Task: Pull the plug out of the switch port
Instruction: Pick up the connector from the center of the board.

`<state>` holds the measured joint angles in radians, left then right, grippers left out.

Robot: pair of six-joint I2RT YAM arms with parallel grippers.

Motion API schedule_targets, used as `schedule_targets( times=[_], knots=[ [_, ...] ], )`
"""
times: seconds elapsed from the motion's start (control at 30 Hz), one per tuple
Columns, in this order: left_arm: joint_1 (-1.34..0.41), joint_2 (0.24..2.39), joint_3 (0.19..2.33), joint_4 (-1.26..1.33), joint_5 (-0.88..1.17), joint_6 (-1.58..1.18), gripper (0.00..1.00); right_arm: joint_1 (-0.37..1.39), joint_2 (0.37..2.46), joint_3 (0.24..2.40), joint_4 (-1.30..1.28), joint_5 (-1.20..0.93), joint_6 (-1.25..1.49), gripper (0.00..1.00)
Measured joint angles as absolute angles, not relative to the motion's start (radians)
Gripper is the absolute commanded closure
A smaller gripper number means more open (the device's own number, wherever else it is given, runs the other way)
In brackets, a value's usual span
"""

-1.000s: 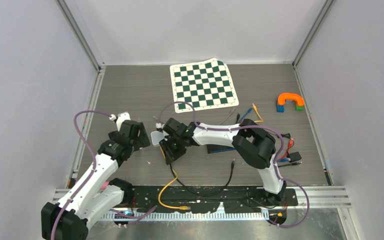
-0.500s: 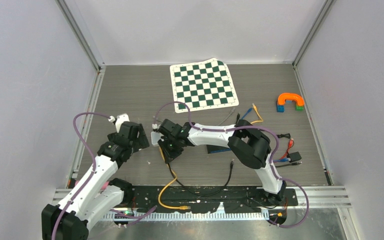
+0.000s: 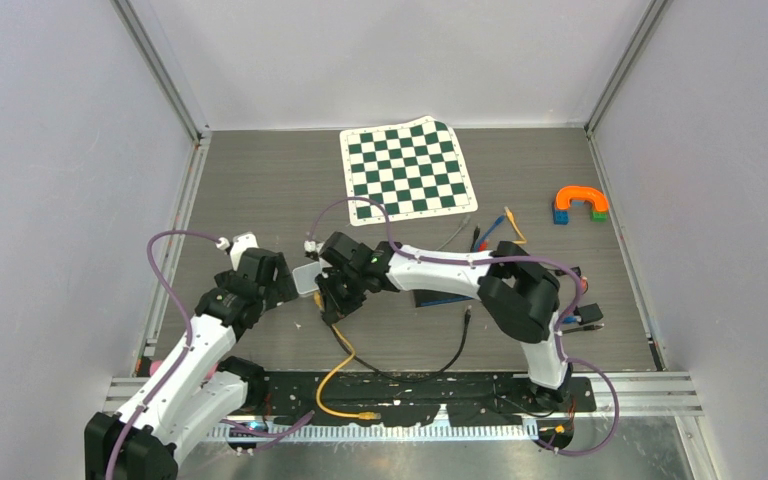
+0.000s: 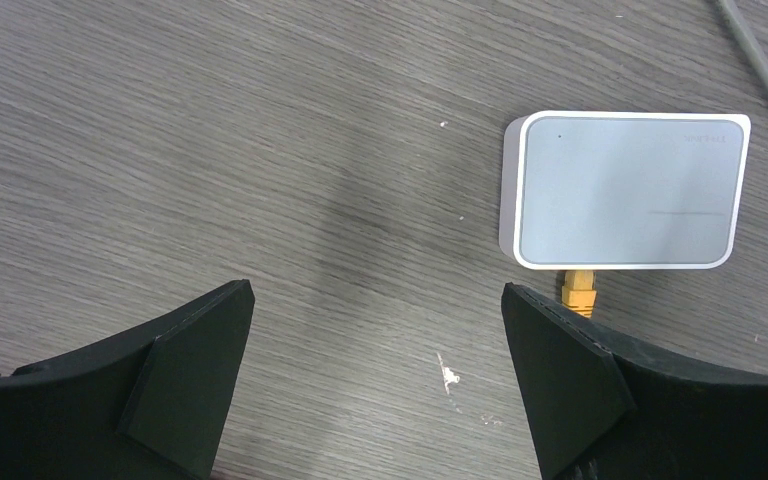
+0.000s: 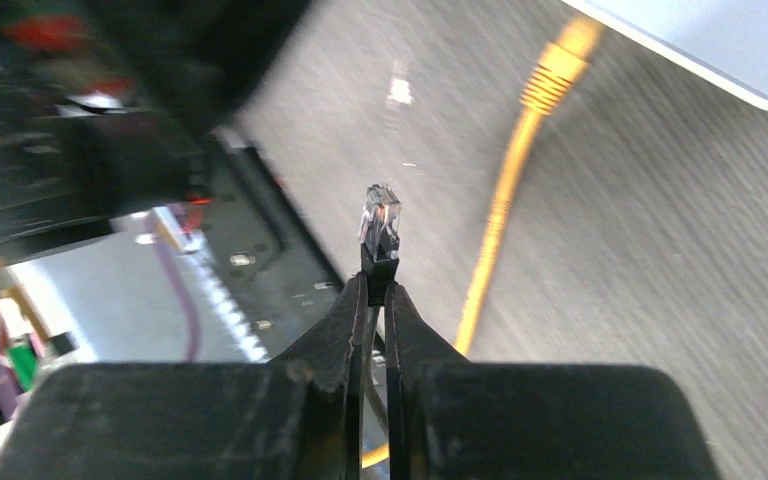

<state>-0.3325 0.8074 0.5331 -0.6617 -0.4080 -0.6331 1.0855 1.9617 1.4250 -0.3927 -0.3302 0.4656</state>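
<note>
- The right claw [image 5: 378,287] is almost fully closed. It pinches a black cable [image 5: 380,265] just under its clear plug [image 5: 380,222].
- This clear plug stands free in the air, near the switch [image 4: 625,190] but not in any port.
- The switch lies flat on the worktop [image 4: 210,150], and a yellow plug [image 4: 580,292] sits in its near side.
- The left claw [image 4: 375,370] is wide and holds nothing. It hangs above the worktop just beside the switch.
- Judgement: if the clear plug was the target, the pull looks done and only letting go is left. If it is the yellow plug, the main step is not yet done.
</note>
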Motion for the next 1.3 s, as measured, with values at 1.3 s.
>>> schedule_targets(
  times=[1.3],
  knots=[
    [-0.314, 0.489, 0.365, -0.231, 0.409, -0.589, 0.19, 0.784, 1.796, 1.224, 0.303, -0.395, 1.028, 0.95]
  ],
)
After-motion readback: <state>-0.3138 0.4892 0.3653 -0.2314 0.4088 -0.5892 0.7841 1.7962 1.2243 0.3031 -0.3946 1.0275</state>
